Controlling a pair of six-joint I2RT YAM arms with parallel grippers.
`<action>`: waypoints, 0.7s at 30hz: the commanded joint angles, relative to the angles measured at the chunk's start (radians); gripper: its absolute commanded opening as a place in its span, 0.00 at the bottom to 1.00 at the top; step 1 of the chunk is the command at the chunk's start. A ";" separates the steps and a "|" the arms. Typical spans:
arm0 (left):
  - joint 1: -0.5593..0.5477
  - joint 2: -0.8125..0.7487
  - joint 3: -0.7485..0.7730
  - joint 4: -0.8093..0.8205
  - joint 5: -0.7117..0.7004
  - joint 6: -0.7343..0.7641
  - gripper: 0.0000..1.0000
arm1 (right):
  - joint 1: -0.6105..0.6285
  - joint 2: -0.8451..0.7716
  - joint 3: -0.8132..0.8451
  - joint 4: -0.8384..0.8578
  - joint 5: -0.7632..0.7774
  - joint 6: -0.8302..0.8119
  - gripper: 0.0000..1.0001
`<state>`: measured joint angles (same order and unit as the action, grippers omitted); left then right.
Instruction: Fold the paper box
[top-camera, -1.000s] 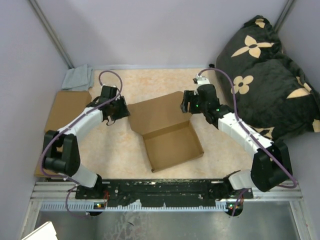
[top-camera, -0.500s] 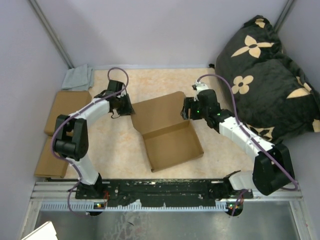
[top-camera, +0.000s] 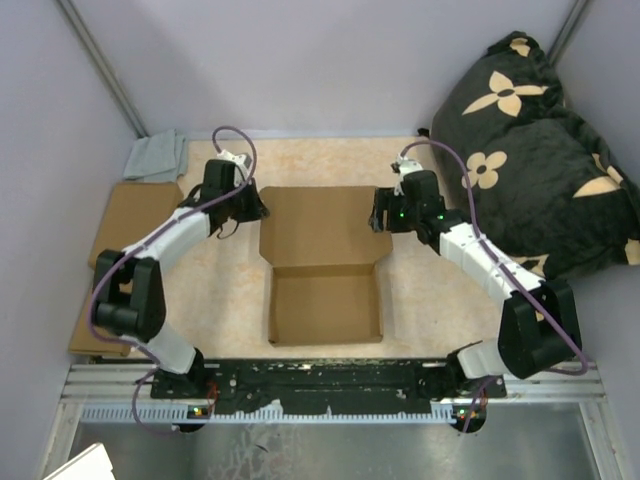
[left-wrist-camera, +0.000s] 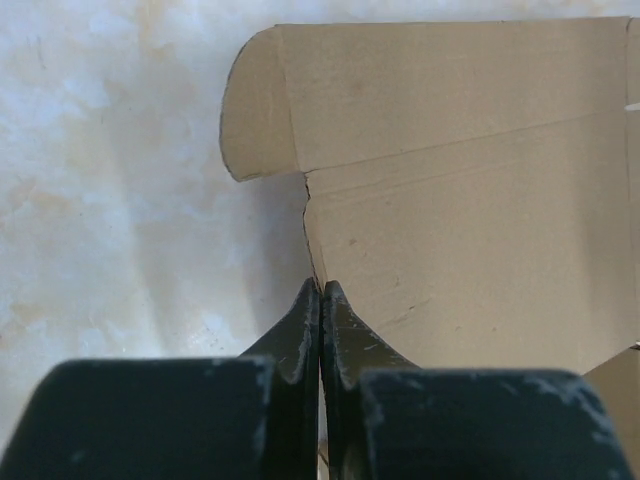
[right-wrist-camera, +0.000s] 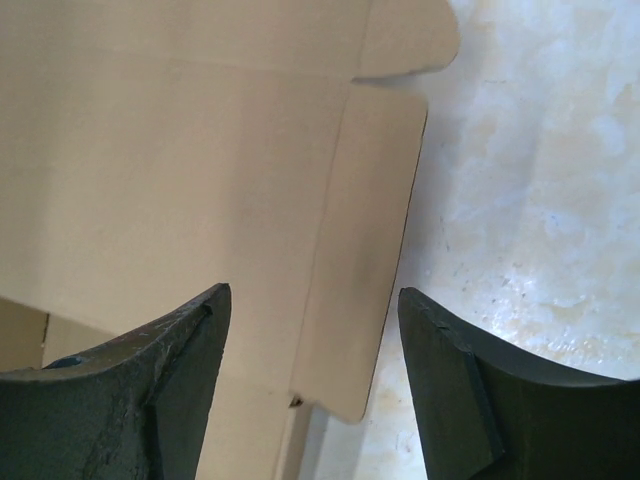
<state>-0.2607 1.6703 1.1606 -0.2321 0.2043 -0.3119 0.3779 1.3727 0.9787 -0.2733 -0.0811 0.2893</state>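
1. Beige marbled table (top-camera: 320, 165): carries every item below.
2. Black cushion with tan flower print (top-camera: 530, 140): at the far right, well apart from the work.
3. Plain brown corrugated cardboard paper box (top-camera: 322, 305): at the centre of the table, between the two arms and square to them.
   - The near half is a shallow tray whose walls appear raised.
   - The far half is the lid panel (top-camera: 320, 225), open and tilted up off the table beyond the tray.
   - The lid's rounded corner flap (left-wrist-camera: 255, 105) on the left shows no fold.
   - Judged state: tray formed and lid not closed. The lid flaps remain to be bent, and the lid then swung over and tucked in.
4. Flat brown cardboard pieces (top-camera: 130, 215): at the left edge, apart from the box.
5. Grey folded cloth (top-camera: 155, 155): in the far left corner.
6. Right black pincer (right-wrist-camera: 312, 300): fingers wide apart, astride the lid's right edge and side flap, gripping nothing.
7. Left black pincer (left-wrist-camera: 320, 290): fingers pressed together at the lid's left edge. The cardboard edge runs into their seam, so it appears pinched.
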 joint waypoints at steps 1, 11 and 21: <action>0.002 -0.183 -0.153 0.292 0.077 0.057 0.00 | -0.024 0.025 0.138 -0.060 -0.016 -0.064 0.69; 0.001 -0.378 -0.346 0.600 0.142 0.041 0.00 | -0.102 0.173 0.346 -0.232 -0.145 -0.163 0.65; -0.002 -0.428 -0.361 0.622 0.144 0.021 0.00 | -0.102 0.143 0.320 -0.284 -0.241 -0.159 0.41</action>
<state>-0.2619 1.2732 0.8036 0.3199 0.3271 -0.2810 0.2775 1.5593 1.2835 -0.5232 -0.2565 0.1486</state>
